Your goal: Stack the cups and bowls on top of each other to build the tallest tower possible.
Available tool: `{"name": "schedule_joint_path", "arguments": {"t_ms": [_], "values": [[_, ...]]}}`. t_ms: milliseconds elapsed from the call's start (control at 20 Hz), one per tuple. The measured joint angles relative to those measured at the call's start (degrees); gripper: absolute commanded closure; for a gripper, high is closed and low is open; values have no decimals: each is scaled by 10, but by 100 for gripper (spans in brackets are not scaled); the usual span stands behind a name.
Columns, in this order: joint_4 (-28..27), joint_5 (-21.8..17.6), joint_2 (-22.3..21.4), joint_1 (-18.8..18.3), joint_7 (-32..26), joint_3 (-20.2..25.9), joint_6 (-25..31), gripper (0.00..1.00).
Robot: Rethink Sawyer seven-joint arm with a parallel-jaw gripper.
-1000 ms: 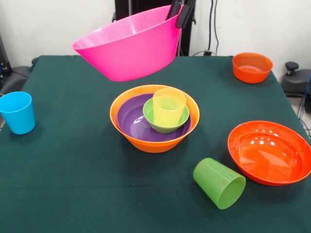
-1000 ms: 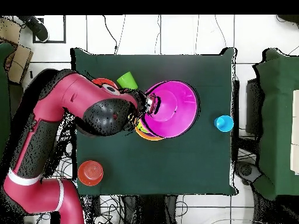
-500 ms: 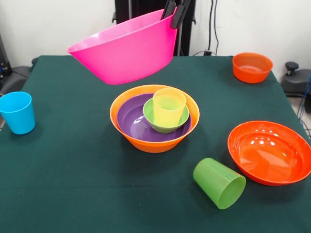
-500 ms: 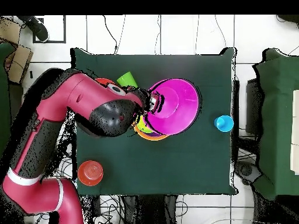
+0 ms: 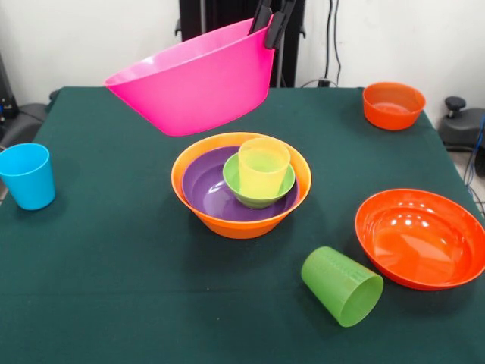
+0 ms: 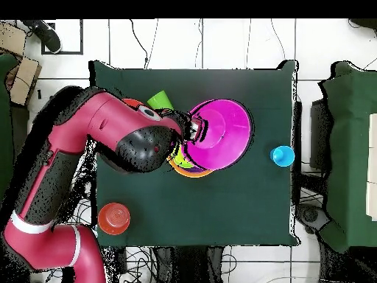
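Nearest the table's [image 5: 114, 303] front edge, tipped on its side: lime green ribbed plastic cup [image 5: 342, 286], mouth toward the front right corner; just beside it, by the right edge, wide shallow red-orange glossy bowl [image 5: 421, 237], upright; at the left edge, upright blue ribbed cup [image 5: 27, 175]; mid-table, the tower [image 5: 241, 184]: large orange bowl [image 5: 241, 220] holding medium purple bowl [image 5: 203, 186], small green bowl [image 5: 258, 195] nested inside that, yellow ribbed cup [image 5: 264, 167] upright in the green one; above and slightly to the front left of the tower, clear of it, large pink plastic bowl [image 5: 191, 78], tilted, lifted off the table; black hand [image 5: 272, 17] clenched on its rim at the high side; toward the far right corner, small orange bowl [image 5: 392, 105], upright.
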Motion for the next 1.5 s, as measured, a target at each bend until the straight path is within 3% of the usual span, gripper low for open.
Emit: {"name": "schedule_joint_path", "arguments": {"t_ms": [1500], "values": [[0, 0, 5, -2, 0, 26, 0, 100]]}}
